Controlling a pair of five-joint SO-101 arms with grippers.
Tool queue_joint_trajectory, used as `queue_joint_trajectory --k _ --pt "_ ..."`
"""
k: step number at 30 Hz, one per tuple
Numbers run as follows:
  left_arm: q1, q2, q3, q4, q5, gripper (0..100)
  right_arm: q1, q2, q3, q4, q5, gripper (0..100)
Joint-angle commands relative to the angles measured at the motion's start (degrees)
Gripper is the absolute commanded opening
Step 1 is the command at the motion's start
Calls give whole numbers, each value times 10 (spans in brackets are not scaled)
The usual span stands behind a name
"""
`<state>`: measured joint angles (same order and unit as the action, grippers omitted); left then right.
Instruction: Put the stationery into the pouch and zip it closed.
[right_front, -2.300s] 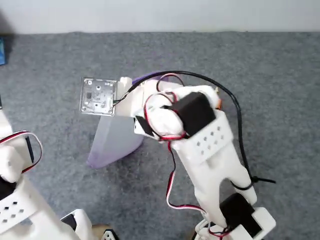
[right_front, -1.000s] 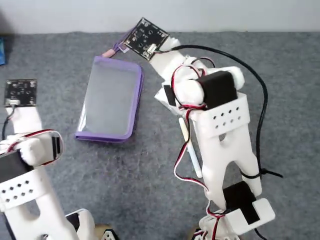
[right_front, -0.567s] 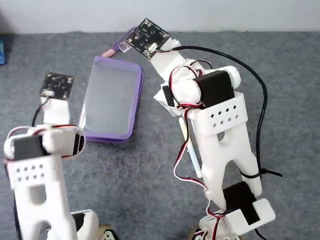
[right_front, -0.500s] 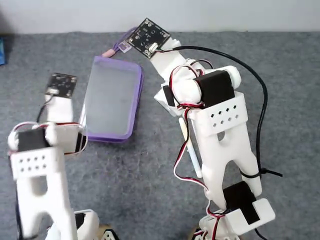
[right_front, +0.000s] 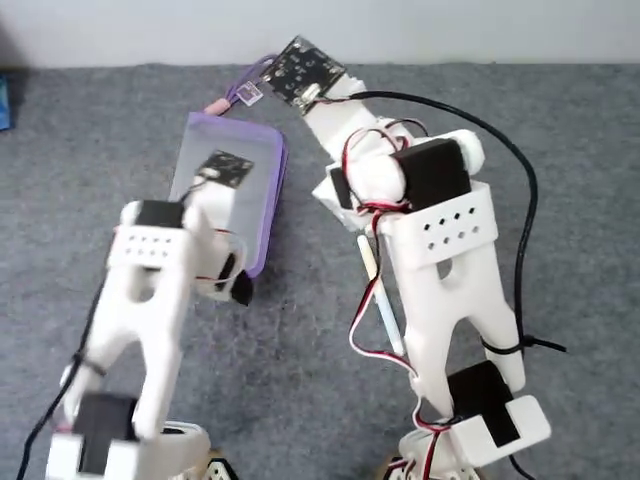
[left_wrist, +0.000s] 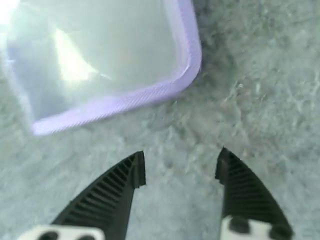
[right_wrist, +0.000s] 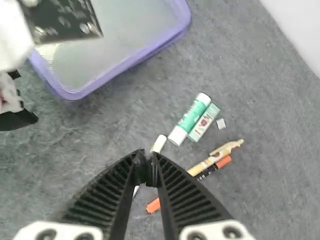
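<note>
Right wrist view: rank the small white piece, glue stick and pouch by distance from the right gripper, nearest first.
1. glue stick: just beyond the tips of the right gripper.
2. small white piece: farther out, among the loose stationery.
3. pouch: farthest, off to the other side from the stationery.

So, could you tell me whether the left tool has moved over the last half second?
Yes. In the high view the left tool has swung rightward, from beside the pouch's left edge to its near end.
</note>
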<state>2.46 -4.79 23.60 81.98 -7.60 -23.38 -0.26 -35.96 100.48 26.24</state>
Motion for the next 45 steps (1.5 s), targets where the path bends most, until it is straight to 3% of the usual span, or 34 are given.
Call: queue_joint_trajectory --k 1,6,13,17,24,30,39,45 --pt "5 62 -86 -15 6 246 27 -2 -3 24 -7 9" --pt "24 134 -179 -7 6 246 55 -7 38 23 -7 9" --pt "61 195 -196 -24 45 246 64 -8 46 22 -6 11" --pt "50 201 -196 -33 53 233 65 -8 46 22 -4 11" --pt "30 206 -196 -62 13 113 65 -8 46 20 -4 11" --pt "27 207 -193 -80 10 112 65 -8 46 20 -4 11" --pt "-11 207 -103 -150 5 86 65 -8 46 21 -4 10" --pt "-49 206 -33 -139 -76 16 65 -9 46 21 -6 9"
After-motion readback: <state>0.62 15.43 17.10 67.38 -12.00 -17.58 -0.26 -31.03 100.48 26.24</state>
